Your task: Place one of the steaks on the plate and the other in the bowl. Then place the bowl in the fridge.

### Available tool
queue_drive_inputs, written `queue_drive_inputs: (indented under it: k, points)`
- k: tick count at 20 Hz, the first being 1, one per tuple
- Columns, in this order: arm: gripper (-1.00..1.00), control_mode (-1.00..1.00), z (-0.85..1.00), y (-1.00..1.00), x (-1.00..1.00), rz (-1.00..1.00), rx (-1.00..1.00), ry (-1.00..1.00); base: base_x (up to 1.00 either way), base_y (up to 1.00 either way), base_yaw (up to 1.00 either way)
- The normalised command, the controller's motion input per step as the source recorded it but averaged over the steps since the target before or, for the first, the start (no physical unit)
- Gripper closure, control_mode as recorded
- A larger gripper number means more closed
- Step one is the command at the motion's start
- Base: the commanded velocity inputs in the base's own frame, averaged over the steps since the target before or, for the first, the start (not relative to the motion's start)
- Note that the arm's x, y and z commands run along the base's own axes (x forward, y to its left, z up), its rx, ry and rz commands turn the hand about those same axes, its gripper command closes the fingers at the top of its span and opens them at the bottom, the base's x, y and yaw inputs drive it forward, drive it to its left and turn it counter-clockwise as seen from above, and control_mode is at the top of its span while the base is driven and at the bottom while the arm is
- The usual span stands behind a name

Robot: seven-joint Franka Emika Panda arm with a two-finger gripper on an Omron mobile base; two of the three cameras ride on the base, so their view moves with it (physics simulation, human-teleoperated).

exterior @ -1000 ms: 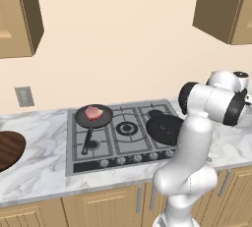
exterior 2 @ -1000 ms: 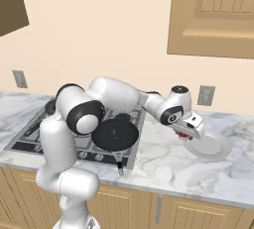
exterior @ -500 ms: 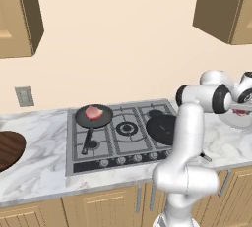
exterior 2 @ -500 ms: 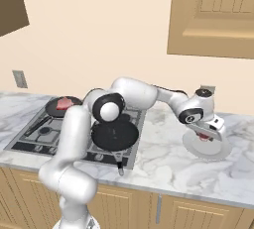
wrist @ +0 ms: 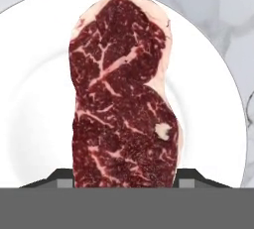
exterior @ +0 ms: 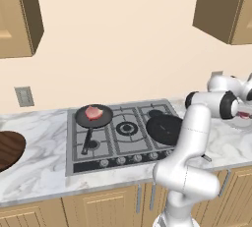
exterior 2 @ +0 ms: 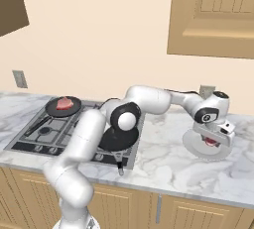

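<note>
Marble counter [exterior 2: 163,158], tan cabinets, hand [exterior 2: 214,139] gripping marbled steak [wrist: 121,94] over white plate [wrist: 34,99]

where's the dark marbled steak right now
The dark marbled steak is at the gripper, over the white plate on the counter right of the stove, seen in the right base view.

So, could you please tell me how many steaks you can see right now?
2. The dark steak is at the hand, over the plate. The pink steak lies in the pan on the stove's back left burner.
</note>
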Motion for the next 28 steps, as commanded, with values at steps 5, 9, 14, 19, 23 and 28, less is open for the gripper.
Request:
queue_drive_inputs:
  k: [5,9,14,19,23,28]
  points:
    - [-1.0,-1.0,-0.26,0.24,0.0,0.0,0.01,0.0,0.0,0.0,0.0]
    - [-1.0,-1.0,-0.24,0.51,0.0,0.0,0.0,0.0,0.0,0.0,0.0]
    - [-1.0,-1.0,0.0,0.09,-0.02,0.0,0.0,0.0,0.0,0.0,0.0]
    - [-1.0,-1.0,0.14,0.2,-0.23,0.0,-0.11,-0.02,0.0,0.0,0.0]
    - [-1.0,-1.0,0.26,0.75,-0.86,0.0,-0.2,-0.21,0.0,0.0,0.0]
    - [-1.0,-1.0,0.49,0.76,-0.96,0.0,-0.19,-0.21,0.0,0.0,0.0]
